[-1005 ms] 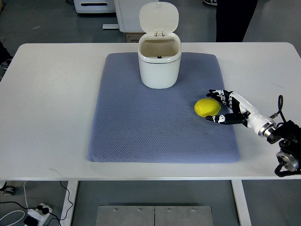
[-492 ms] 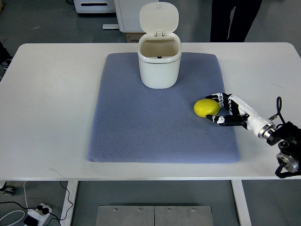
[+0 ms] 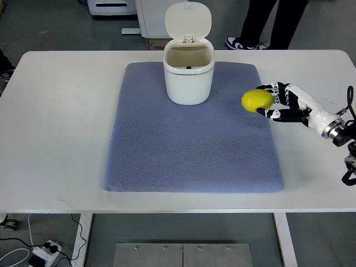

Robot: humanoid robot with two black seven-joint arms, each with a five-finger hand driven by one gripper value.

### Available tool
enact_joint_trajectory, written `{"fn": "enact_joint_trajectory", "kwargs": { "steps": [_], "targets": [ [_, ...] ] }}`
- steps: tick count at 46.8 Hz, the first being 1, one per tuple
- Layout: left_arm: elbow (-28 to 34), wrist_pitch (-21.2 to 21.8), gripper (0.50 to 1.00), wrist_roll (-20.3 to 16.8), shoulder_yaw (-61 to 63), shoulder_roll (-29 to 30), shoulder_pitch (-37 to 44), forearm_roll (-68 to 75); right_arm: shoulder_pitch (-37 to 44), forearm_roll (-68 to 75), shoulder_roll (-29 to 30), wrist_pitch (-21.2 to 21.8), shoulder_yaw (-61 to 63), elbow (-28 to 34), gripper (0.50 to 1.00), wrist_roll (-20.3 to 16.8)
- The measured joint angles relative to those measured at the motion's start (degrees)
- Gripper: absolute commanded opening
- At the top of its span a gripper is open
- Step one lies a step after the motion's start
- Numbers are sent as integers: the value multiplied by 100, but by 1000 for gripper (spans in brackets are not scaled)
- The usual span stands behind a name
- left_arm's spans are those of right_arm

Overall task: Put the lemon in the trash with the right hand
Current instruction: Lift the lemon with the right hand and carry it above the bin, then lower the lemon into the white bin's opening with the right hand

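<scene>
A yellow lemon (image 3: 257,100) is held in my right hand (image 3: 273,102), whose black and white fingers are curled around it. The hand holds it lifted above the right part of the blue-grey mat (image 3: 189,144). The arm comes in from the right edge. A white trash bin (image 3: 188,75) with its lid flipped open stands at the back middle of the mat, to the left of the lemon. The left arm does not show.
The mat lies on a white table (image 3: 55,111). A person's legs and shoes (image 3: 261,28) stand behind the table's far edge at the right. White equipment stands on the floor behind the bin.
My right hand closed on the lemon and lifted it off the mat, moving up and toward the back right. The person behind the table shifted.
</scene>
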Motion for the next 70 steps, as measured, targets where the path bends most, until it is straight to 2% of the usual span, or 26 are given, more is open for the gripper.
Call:
{"fn": "enact_joint_trajectory", "kwargs": {
  "steps": [14, 41, 56, 70],
  "targets": [
    [0, 0, 1000, 0, 0, 0, -6, 0, 766, 129, -253, 53, -173, 28, 500, -318],
    [0, 0, 1000, 0, 0, 0, 0, -1, 3543, 912, -233, 46, -2809, -10, 500, -800],
    [0, 0, 1000, 0, 0, 0, -7, -1, 4322, 1163, 488, 5, -3391, -138, 500, -1018],
    [0, 0, 1000, 0, 0, 0, -6, 0, 4554, 1351, 1281, -34, -3856, -723, 500, -1173]
  ]
}}
